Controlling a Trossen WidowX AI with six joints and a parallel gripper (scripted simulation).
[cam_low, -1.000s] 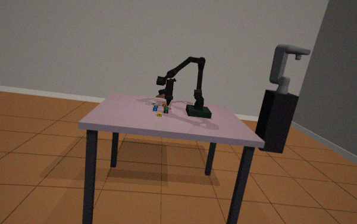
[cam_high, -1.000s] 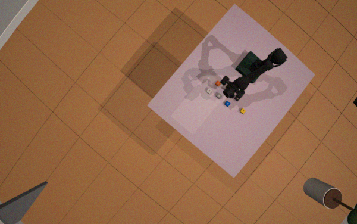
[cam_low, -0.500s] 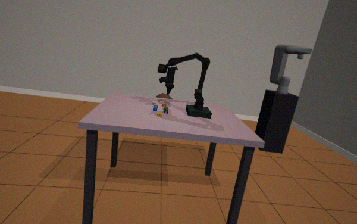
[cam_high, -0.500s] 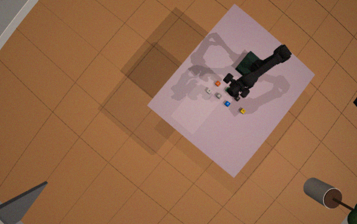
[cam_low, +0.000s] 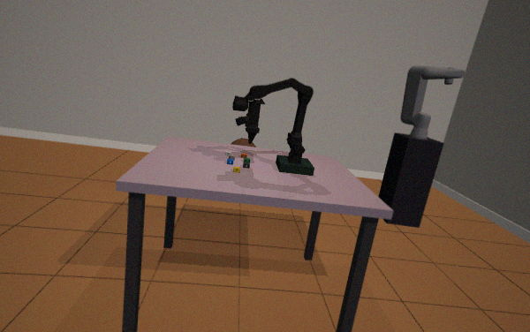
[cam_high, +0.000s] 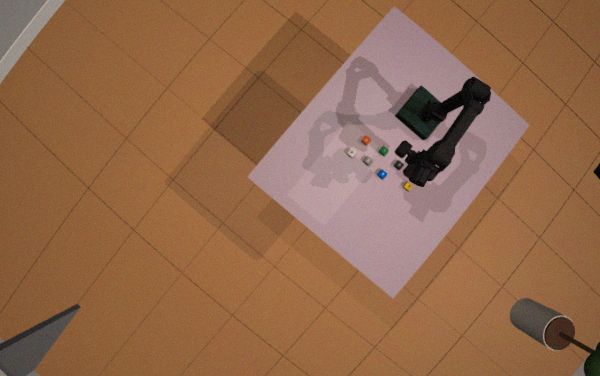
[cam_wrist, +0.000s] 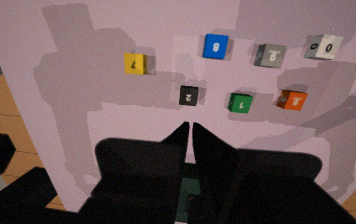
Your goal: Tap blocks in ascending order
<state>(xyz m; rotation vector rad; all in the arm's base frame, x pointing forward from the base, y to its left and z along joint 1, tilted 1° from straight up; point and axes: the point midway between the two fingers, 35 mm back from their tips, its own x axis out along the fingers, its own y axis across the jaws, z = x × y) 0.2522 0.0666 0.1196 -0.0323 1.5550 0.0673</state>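
My gripper is shut with nothing between its tips, raised above the table; in the wrist view its tips appear just below the black block, which shows 2. The green block shows 1, the white block 0, the yellow block 7 and the blue block 8. The grey block and orange block each show an underlined digit, 6 or 9; I cannot tell which. All blocks stand apart.
The pink table carries the blocks and the arm's dark green base. Arm shadows fall across the table and some blocks. A dark cabinet stands beyond the table in the exterior view.
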